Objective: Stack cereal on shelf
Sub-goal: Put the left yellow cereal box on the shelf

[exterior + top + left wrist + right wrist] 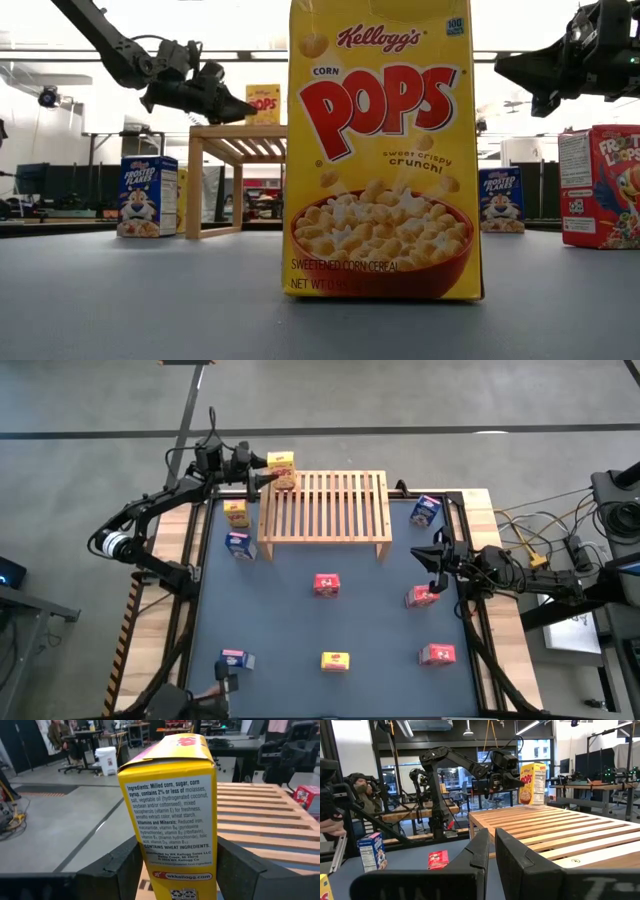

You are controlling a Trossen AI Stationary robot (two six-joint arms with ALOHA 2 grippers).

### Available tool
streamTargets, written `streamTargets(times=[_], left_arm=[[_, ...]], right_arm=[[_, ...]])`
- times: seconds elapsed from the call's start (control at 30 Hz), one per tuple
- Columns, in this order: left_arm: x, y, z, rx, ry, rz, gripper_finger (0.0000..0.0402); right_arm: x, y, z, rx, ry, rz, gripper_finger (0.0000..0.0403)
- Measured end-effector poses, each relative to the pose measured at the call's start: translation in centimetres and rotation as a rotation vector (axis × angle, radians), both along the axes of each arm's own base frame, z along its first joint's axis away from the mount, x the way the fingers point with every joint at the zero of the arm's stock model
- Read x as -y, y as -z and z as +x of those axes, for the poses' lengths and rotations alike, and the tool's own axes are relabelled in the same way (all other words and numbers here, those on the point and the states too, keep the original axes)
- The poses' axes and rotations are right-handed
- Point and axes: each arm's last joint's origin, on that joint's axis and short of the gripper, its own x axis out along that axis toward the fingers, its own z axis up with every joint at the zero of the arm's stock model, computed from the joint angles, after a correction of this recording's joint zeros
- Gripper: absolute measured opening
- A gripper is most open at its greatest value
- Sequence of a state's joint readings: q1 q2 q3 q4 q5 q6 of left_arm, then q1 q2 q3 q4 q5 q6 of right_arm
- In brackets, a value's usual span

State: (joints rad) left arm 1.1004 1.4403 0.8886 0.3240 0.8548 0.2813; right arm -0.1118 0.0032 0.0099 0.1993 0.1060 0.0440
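Small yellow cardboard cereal box [282, 467] gripped upright by left gripper [262, 470] at light-wood slatted shelf [330, 510] corner, for stacking; right gripper [430, 553] clenched empty.

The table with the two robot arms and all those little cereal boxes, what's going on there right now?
The left gripper has a yellow Corn Pops box standing upright on the far-left corner of the wooden slatted shelf, with one finger on each side of it. No other box is on the shelf. The right gripper waits shut above the table's right side. The other boxes stand scattered on the table: Frosted Flakes and another yellow box by the shelf's left end, and red Froot Loops in front of the shelf.
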Motion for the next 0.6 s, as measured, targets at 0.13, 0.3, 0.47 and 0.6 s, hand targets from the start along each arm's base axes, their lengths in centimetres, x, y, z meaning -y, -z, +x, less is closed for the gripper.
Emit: streamTargets(times=[0.13, 0.3, 0.47, 0.6], left_arm=[[0.00, -0.01, 0.00, -0.009, 0.008, 0.044, 0.0194], [0.00, -0.01, 0.00, -0.023, 0.016, 0.101, 0.0194], [-0.01, -0.01, 0.00, -0.028, 0.016, 0.121, 0.0194], [-0.01, 0.09, -0.01, -0.035, 0.011, 0.112, 0.0194]], right_arm=[[0.00, 0.00, 0.00, 0.000, 0.000, 0.000, 0.0022], [0.00, 0.00, 0.00, 0.000, 0.000, 0.001, 0.0022], [0.00, 0.01, 0.01, -0.001, 0.000, 0.001, 0.0022], [0.00, 0.00, 0.00, -0.001, 0.000, 0.000, 0.0022]])
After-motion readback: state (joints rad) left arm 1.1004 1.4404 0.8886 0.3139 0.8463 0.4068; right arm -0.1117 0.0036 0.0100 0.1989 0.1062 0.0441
